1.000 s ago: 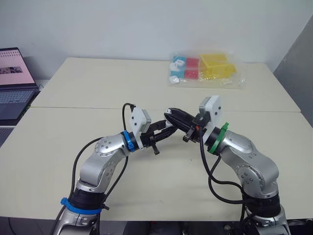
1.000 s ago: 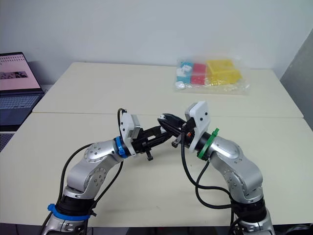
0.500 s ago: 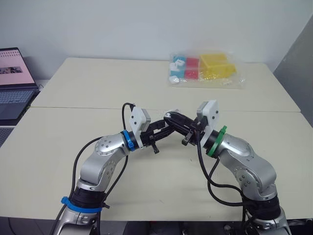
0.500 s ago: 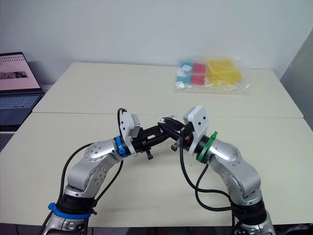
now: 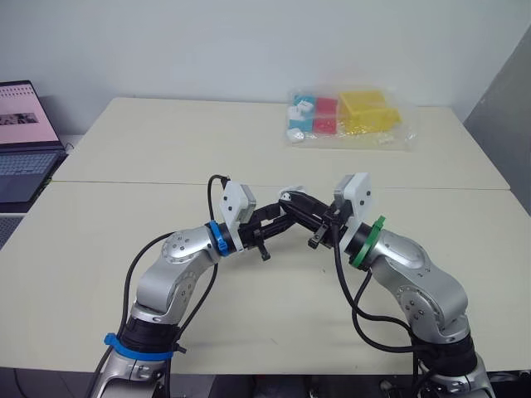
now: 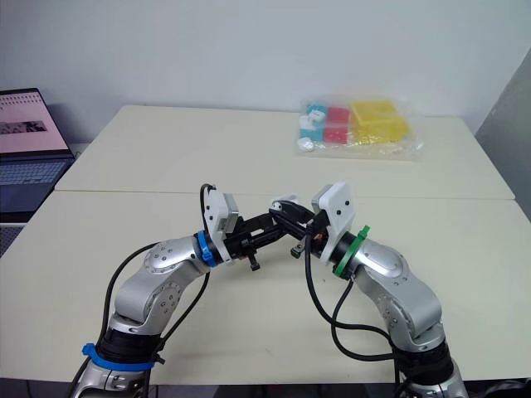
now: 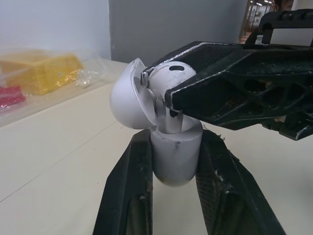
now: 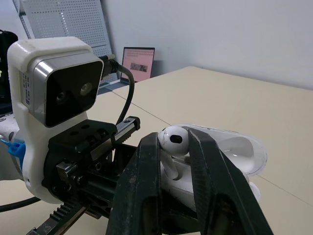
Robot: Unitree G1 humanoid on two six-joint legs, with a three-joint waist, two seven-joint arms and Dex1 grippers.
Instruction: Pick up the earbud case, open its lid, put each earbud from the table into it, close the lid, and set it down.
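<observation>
L claw [image 7: 176, 139] is clamped on the lower body of the earbud case [image 7: 175, 164], held up off the counter [image 5: 124, 149] w/ lid [image 7: 128, 100] flipped open. R claw [image 8: 173, 147] pinches an earbud [image 7: 171, 77] by its head, stem at the case mouth. Risk: stem off-line w/ its slot, so it jams on the rim. A harder push could twist the case in L grip, and an early release could drop the bud.

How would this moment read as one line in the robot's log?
left gripper: shut on earbud case | lid: open | right gripper: shut on earbud | earbud stem: partly in case
</observation>
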